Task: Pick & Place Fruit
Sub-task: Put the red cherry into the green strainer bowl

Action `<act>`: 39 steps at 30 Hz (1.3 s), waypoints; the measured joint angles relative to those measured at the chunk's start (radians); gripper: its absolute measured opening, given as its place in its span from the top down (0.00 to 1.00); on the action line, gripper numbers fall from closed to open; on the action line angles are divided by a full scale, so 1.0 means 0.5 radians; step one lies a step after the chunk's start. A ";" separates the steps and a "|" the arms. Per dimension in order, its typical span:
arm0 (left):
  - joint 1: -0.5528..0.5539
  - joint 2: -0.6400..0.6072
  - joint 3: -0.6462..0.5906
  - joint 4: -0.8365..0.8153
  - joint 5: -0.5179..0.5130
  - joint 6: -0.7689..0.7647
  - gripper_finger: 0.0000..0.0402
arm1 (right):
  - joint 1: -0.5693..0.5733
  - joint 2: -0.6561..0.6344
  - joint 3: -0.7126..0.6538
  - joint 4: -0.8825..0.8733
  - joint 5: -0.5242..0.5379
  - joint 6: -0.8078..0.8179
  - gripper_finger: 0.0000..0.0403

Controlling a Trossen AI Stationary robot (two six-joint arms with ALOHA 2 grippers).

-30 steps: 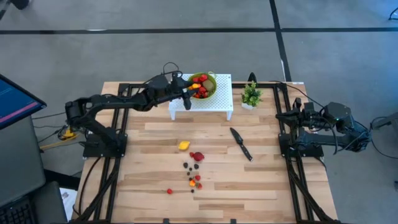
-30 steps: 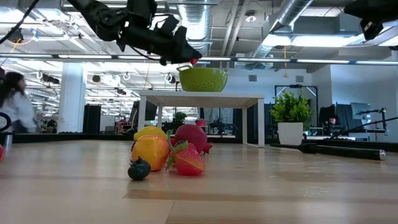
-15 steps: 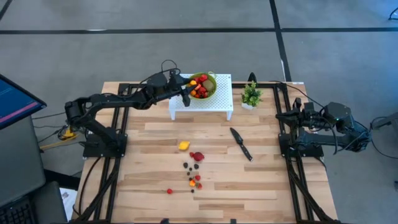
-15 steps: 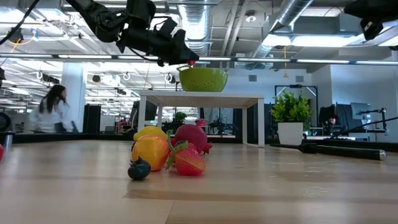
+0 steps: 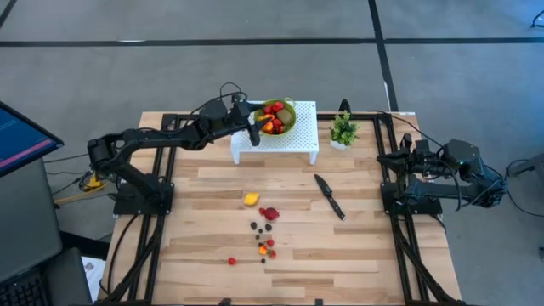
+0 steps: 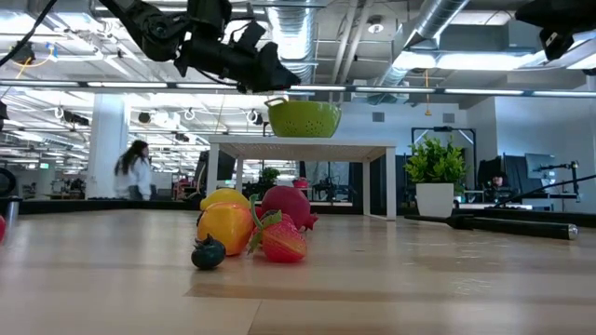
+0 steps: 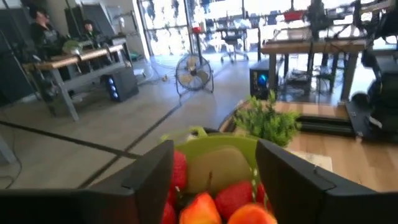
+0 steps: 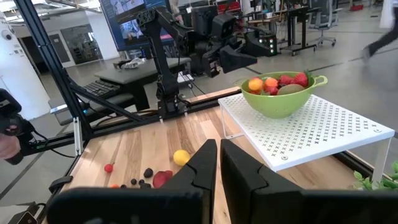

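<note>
- High view: the table (image 5: 212, 183) is of pale wood planks with a black frame along each side. A white perforated stand (image 5: 285, 138) sits at about 12 o'clock from the table's centre. On the stand's middle rests a round green bowl (image 5: 286, 124).
- The bowl holds fruit (image 5: 274, 116): red, orange and yellow pieces, too closely packed to count.
- The left gripper (image 5: 252, 126) hovers at the bowl's 9 o'clock rim. The right gripper (image 5: 401, 160) waits at the table's 3 o'clock edge, well apart from the fruit.
- Loose fruit lies at about 6 o'clock from the stand: one yellow piece (image 5: 251, 199), one larger red piece (image 5: 270, 213), a cluster of small dark and orange berries (image 5: 265, 242), and one lone red berry (image 5: 231, 261).
- One black knife (image 5: 329, 196) lies at 3 o'clock of the yellow piece. One small green potted plant (image 5: 342, 130) stands just beside the stand.
- Low view: glossy rounded yellow-orange pieces, a red strawberry with green leaves (image 6: 282, 239) and a dark berry (image 6: 208, 252) sit bunched together. One person (image 6: 136, 170) shows far behind.
- Left wrist view: the left fingers (image 7: 149, 177) stand spread, nothing between them, above the bowl. It shows strawberries, an orange piece and one smooth brown-green fruit (image 7: 214, 168).
- Right wrist view: the right fingers (image 8: 245, 175) are pressed together, empty.
</note>
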 joint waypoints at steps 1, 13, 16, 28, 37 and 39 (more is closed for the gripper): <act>0.000 -0.009 0.001 0.009 0.000 0.000 0.43 | 0.000 0.000 0.000 0.000 0.000 0.000 0.96; -0.182 -0.346 0.001 -0.166 0.007 -0.027 0.39 | 0.001 0.000 0.000 0.000 0.000 0.000 0.96; -0.296 -0.471 0.001 -0.296 0.008 -0.072 0.40 | 0.000 0.000 0.000 0.000 0.000 -0.001 0.96; -0.913 -0.794 -0.002 -0.907 -0.046 -0.059 0.45 | 0.000 0.000 0.000 0.000 0.000 0.000 0.96; -1.254 -0.815 -0.002 -1.308 -0.166 -0.062 0.47 | 0.001 0.000 0.000 0.000 0.000 -0.001 0.96; -1.323 -0.801 -0.002 -1.418 -0.164 -0.062 0.47 | 0.000 0.000 0.000 0.000 0.000 0.000 0.96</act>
